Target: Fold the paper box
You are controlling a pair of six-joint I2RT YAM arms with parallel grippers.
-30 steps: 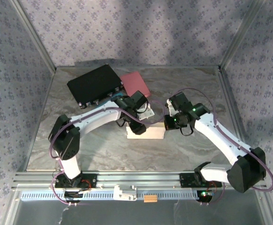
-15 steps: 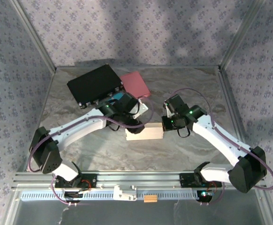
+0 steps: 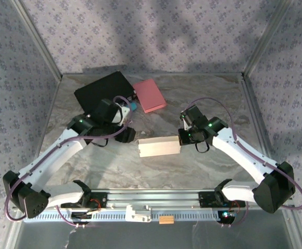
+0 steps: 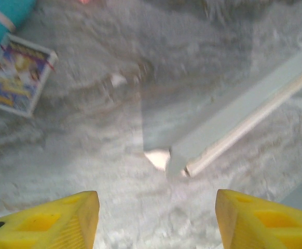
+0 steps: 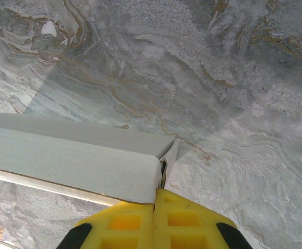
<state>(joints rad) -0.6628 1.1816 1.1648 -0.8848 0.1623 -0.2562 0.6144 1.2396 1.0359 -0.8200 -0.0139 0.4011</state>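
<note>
Paper box (image 3: 159,147) against right gripper (image 3: 182,136)

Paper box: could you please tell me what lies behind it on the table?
Behind the box, a pink pad and a black case lie side by side; the left arm covers the case's near edge.

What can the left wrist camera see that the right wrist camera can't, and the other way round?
Left wrist camera, not the right one: a colourful printed card next to something teal at the top left, and the left gripper with its yellow fingers wide apart and nothing between them.
Right wrist camera, not the left one: the right gripper, with its fingers pressed together right at the end flap of the paper box.
Both: the white paper box lying on the grey marbled table.
</note>
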